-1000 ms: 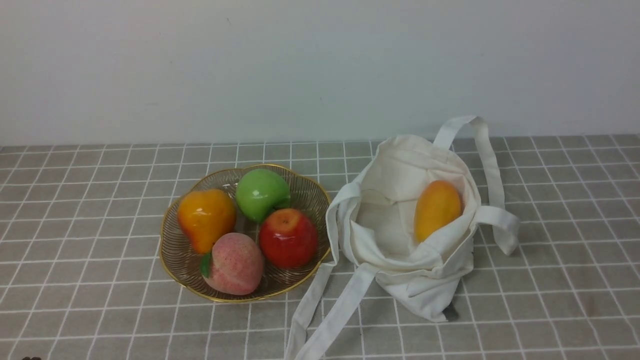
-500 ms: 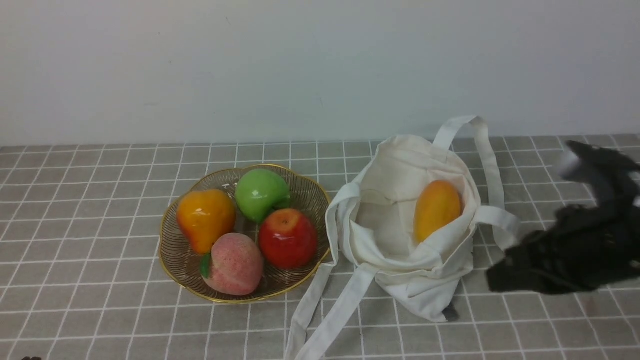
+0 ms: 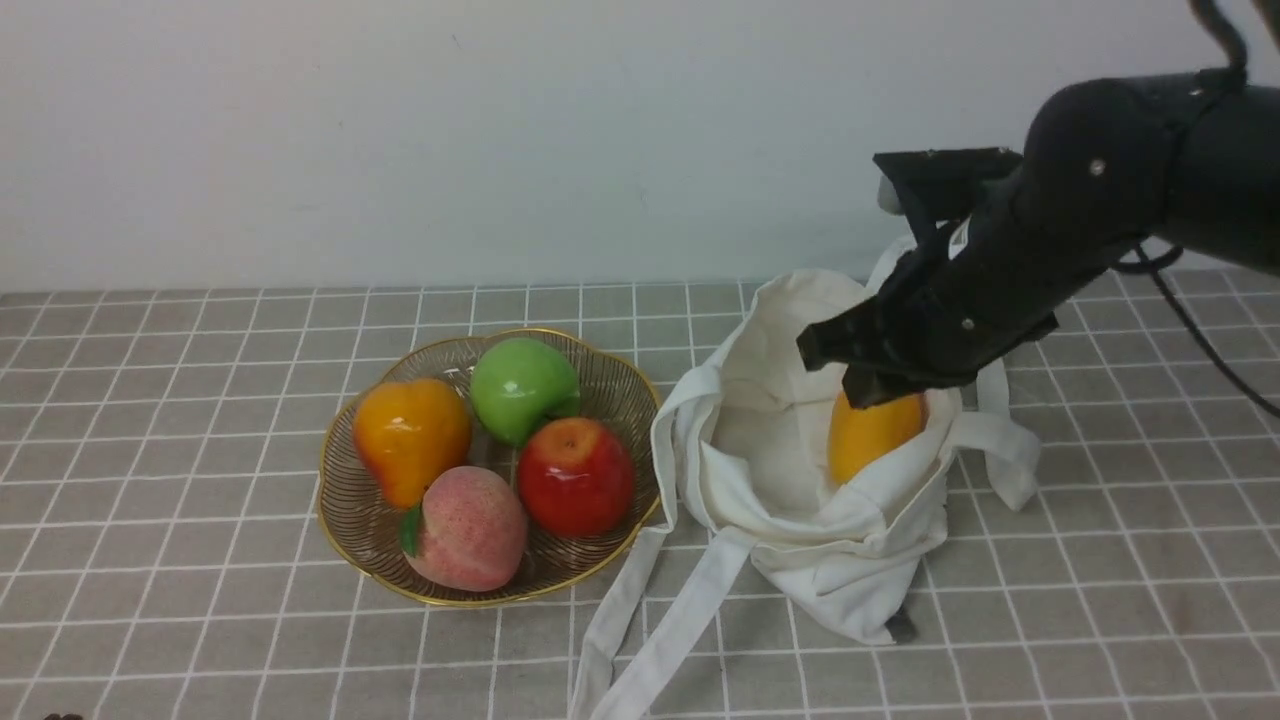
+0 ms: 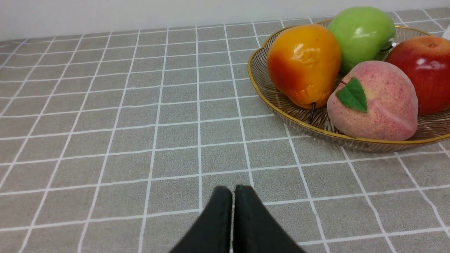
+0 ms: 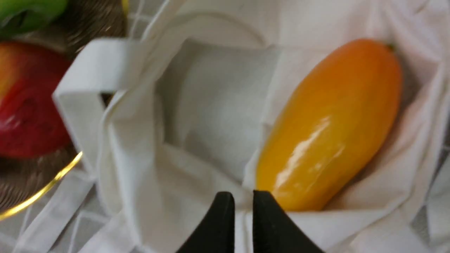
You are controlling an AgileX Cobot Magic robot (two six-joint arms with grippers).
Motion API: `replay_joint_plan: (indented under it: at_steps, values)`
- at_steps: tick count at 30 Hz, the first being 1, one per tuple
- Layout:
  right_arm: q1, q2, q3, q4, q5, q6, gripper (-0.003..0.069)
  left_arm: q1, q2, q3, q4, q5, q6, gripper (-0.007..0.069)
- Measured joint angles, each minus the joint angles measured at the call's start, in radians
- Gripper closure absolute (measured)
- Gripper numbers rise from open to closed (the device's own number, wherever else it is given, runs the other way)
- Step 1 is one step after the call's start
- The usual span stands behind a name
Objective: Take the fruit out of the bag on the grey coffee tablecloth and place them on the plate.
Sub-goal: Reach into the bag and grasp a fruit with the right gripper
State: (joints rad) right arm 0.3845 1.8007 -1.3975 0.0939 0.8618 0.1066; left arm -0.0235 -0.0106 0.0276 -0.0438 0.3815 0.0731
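Note:
The fruit, a glossy yellow-orange mango (image 3: pixel 872 442), lies inside the open cream-white cloth bag (image 3: pixel 775 405) on the grey coffee tablecloth (image 3: pixel 200 600). My right gripper (image 3: pixel 832 372) hovers just above the mango and the bag's mouth, hiding the mango's top end. In the right wrist view its tips (image 5: pixel 243 201) stand nearly together and hold nothing, over the bag's fold (image 5: pixel 218 105) beside the mango (image 5: pixel 327 130). The gold wire plate (image 3: pixel 620 392) sits left of the bag. My left gripper (image 4: pixel 232 192) is shut and empty, low over the cloth (image 4: pixel 105 140), short of the plate (image 4: pixel 267 102).
The plate holds an orange-yellow pear (image 3: pixel 412 435), a green apple (image 3: pixel 522 388), a red apple (image 3: pixel 575 475) and a pink peach (image 3: pixel 468 525). The bag's long straps (image 3: pixel 660 620) trail toward the front edge. A pale wall stands behind the table.
My right arm has come in from the right edge, lowered, and swung left until its gripper hangs over the bag and the mango. The bag, fruit and plate have not moved.

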Motion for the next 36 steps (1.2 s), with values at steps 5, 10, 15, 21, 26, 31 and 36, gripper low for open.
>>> replay_joint_plan:
  at_steps: [5,10,15,21,26,31,36]
  values:
    - [0.0,0.063,-0.001,-0.061,-0.075,0.073,0.0519,0.0,0.0,0.0,0.0,0.0,0.0,0.0632]
    - [0.0,0.112,-0.001,-0.086,-0.13,0.088,0.0316,0.0,0.0,0.0,0.0,0.0,0.0,0.0632]
    - [0.0,0.116,-0.001,-0.143,-0.147,0.144,0.0097,0.0,0.0,0.0,0.0,0.0,0.0,0.0632]
    - [0.0,0.138,-0.002,-0.229,-0.155,0.323,-0.0027,0.0,0.0,0.0,0.0,0.0,0.0,0.0632]
    - [0.0,0.209,-0.003,-0.289,-0.166,0.401,-0.0032,0.0,0.0,0.0,0.0,0.0,0.0,0.0632]
    - [0.0,0.266,-0.003,-0.299,-0.172,0.41,-0.0023,0.0,0.0,0.0,0.0,0.0,0.0,0.0632]
    - [0.0,0.274,-0.004,-0.284,-0.173,0.376,0.0061,0.0,0.0,0.0,0.0,0.0,0.0,0.0632]
